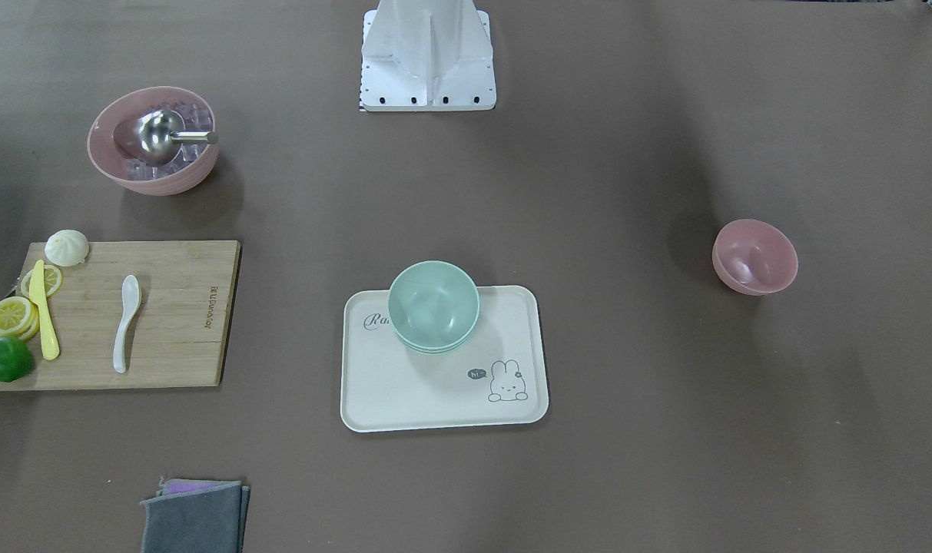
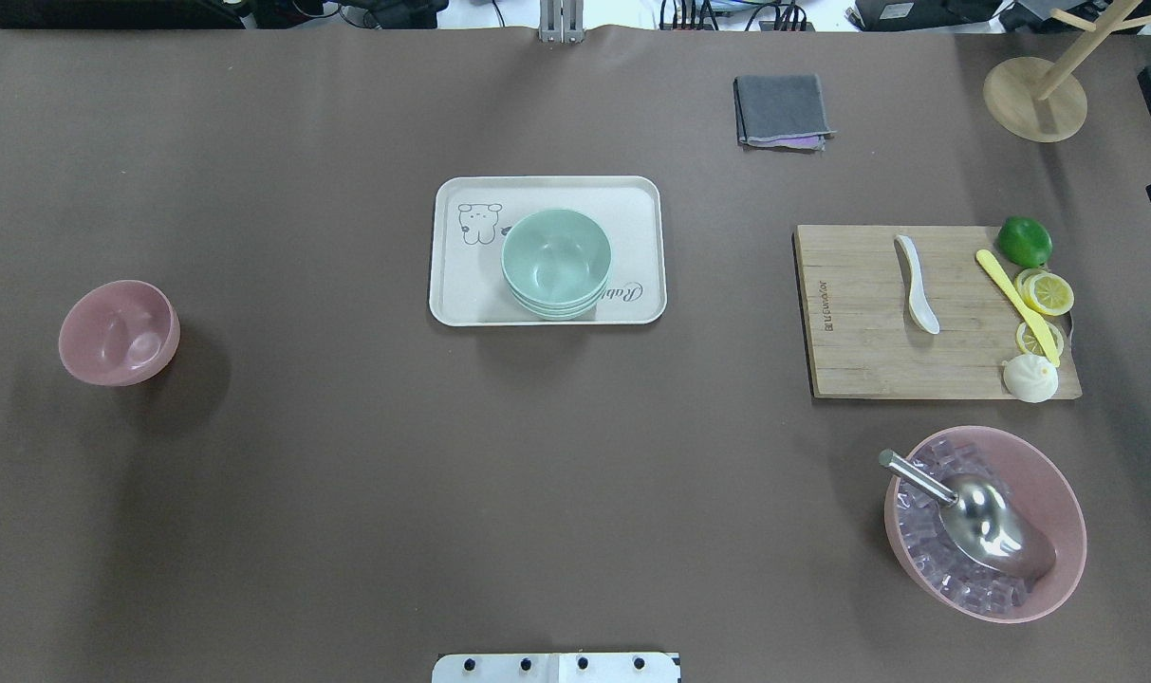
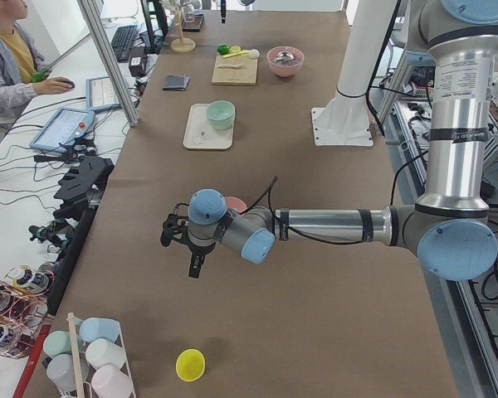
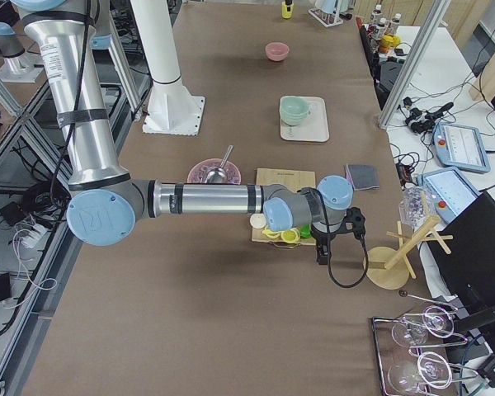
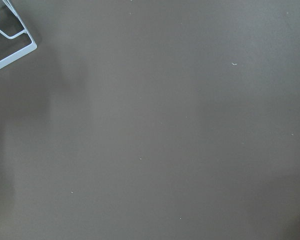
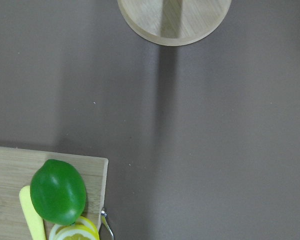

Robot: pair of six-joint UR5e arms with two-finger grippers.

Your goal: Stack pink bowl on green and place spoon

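Observation:
A small pink bowl (image 2: 120, 332) stands alone on the table's left side; it also shows in the front view (image 1: 754, 256). A stack of green bowls (image 2: 556, 261) sits on a cream tray (image 2: 461, 285) at mid-table. A white spoon (image 2: 917, 283) lies on a wooden cutting board (image 2: 860, 351) on the right. My left gripper (image 3: 174, 235) hovers above the table beyond the pink bowl, near the table's end. My right gripper (image 4: 355, 223) hovers between the board and a wooden stand (image 2: 1035, 95). I cannot tell whether either gripper is open or shut. Neither wrist view shows its fingers.
A large pink bowl (image 2: 983, 522) holds ice cubes and a metal scoop. A lime (image 2: 1024, 242), lemon slices, a yellow knife (image 2: 1016, 304) and a bun (image 2: 1029, 378) are on the board's right edge. A grey cloth (image 2: 782, 112) lies at the back. A yellow cup (image 3: 190, 364) is near the left end.

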